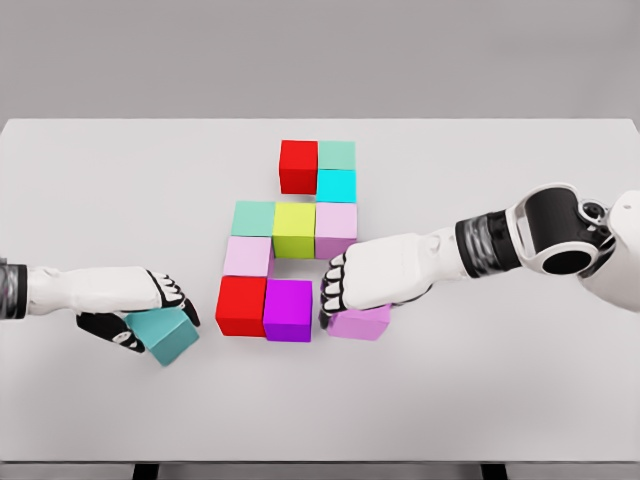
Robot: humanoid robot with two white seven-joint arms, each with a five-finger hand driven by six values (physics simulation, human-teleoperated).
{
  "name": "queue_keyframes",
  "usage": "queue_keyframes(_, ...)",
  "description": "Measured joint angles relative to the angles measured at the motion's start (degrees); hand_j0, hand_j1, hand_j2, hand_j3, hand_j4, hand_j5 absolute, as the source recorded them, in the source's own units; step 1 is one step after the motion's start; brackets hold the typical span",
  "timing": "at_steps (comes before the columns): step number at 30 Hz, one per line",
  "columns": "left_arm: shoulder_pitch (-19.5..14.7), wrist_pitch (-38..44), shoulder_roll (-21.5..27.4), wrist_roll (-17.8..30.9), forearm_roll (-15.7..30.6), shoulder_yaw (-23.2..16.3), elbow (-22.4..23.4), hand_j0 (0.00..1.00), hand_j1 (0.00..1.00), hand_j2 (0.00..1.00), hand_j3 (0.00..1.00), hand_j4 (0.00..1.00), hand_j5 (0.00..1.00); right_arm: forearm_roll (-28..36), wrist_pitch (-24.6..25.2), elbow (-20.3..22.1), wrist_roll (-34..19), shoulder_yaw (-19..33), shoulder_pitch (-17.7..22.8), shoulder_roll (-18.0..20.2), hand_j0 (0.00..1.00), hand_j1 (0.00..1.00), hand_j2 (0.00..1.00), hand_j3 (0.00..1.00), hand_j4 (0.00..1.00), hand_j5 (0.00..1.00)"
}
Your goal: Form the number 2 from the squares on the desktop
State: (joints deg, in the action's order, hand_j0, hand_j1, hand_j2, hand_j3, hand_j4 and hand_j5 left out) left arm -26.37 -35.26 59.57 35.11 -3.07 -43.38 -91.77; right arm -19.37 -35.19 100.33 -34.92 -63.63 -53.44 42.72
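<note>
Right hand [350, 285] clamps the pink cube [362, 322] beside the magenta cube [288, 310], apparently to complete the 2's bottom row. Left hand [140, 300] grips a teal cube [170, 335], tilted, well left of the red cube [241, 305]; likely a spare. The cube sits under its fingers. White table [500, 400].

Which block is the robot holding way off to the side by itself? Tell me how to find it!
Start at the cluster of colored blocks in the middle of the white table, then look far to the picture's left. There the left hand grips a teal block. It is tilted and sits apart from the cluster, while the other blocks sit square, side by side.
</note>
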Motion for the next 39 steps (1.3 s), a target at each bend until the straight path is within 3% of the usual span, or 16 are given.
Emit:
queue_keyframes(7, -0.4, 0.1, -0.2, 0.0, 0.3, 0.8, 0.0, 0.43, 0.43, 0.43, 0.43, 0.43, 0.43, 0.5, 0.0, 0.1, -0.1, 2.4, -0.3, 0.5, 1.00, 1.00, 1.00, 1.00, 1.00, 1.00)
queue_keyframes(13, -0.5, 2.4, -1.7, 0.0, 0.3, 3.5, 0.1, 0.43, 0.43, 0.43, 0.43, 0.43, 0.43, 0.7, 0.1, 0.1, -0.1, 7.1, 0.8, 5.3, 1.00, 1.00, 1.00, 1.00, 1.00, 1.00)
queue_keyframes(21, -2.0, 5.4, -4.0, 0.0, 0.2, 6.6, 3.4, 0.41, 0.41, 0.41, 0.41, 0.41, 0.41, 0.6, 0.1, 0.2, -0.1, 2.0, 0.8, 11.2, 1.00, 1.00, 1.00, 1.00, 1.00, 1.00)
queue_keyframes(39, -8.7, 10.7, -12.1, -0.1, -0.1, 7.2, 12.5, 0.33, 0.33, 0.33, 0.33, 0.33, 0.33, 0.5, 0.1, 0.4, -0.1, -5.2, 0.8, 12.8, 1.00, 1.00, 1.00, 1.00, 1.00, 1.00)
